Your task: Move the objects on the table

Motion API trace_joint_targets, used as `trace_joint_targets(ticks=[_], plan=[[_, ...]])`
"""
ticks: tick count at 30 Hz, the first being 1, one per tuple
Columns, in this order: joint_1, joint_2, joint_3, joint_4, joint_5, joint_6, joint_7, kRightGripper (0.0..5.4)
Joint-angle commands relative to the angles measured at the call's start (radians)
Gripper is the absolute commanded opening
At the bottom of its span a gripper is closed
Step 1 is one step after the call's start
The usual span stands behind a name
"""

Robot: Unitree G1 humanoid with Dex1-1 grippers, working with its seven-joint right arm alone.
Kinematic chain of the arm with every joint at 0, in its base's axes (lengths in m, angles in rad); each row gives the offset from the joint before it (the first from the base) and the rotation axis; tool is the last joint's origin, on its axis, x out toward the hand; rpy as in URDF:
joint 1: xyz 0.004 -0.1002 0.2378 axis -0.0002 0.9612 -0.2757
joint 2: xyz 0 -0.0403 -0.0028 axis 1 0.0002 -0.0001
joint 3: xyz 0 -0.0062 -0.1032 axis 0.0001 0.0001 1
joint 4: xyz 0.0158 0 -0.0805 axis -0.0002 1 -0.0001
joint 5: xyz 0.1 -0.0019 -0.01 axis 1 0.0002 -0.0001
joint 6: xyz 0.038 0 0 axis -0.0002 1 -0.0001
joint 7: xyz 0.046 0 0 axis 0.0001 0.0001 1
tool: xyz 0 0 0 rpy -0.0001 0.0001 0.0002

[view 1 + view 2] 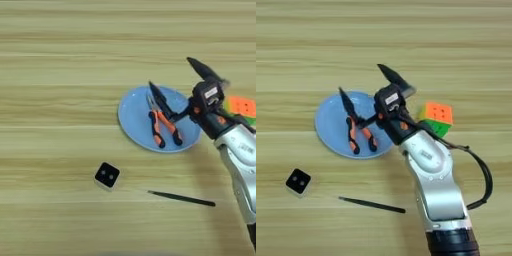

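The table (60, 60) is light wood with grain stripes running across, and it fills both views.

Right arm (436, 185) enters from the bottom edge, silver forearm angled up and to the left. The claw (370, 85) is spread wide — one black finger (393, 76) points up and away past the plate's far right rim, the other (348, 106) reaches out over the plate, its tip above the head of the pliers. Nothing is between the fingers; whether the lower finger touches the pliers cannot be told.

Plate (132, 117): round, light blue, lying flat near the middle of the table.

Pliers (164, 127): inside the plate, across its middle, orange-and-black handles pointing toward the near edge, metal head toward the far edge.

Puzzle cube (437, 117): on the table just right of the plate and beside the claw's wrist — orange face up, green side showing, partly hidden by the arm in the left eye view.

Block (107, 175): small, black top with two dots over a white body, on bare wood in front of the plate, to its left, well apart from it.

Stick (181, 198): thin, black, lying nearly level in front of the plate, right of the block, its right end near the forearm.
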Motion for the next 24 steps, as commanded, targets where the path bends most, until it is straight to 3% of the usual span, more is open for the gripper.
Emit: trace_joint_targets(ticks=[1, 4, 13, 19, 24], plan=[[0.000, -0.051, 0.044, -0.053, 0.073, 0.033, 0.116, 5.37], [0.044, -0.079, 0.068, -0.062, 0.123, 0.039, 0.211, 5.37], [0.106, -0.132, 0.183, -0.070, 0.096, 0.125, 0.346, 5.37], [0.076, -0.147, 0.260, -0.061, 0.070, 0.170, 0.416, 5.37], [0.036, -0.123, 0.296, -0.004, 0.016, 0.170, 0.404, 5.37]])
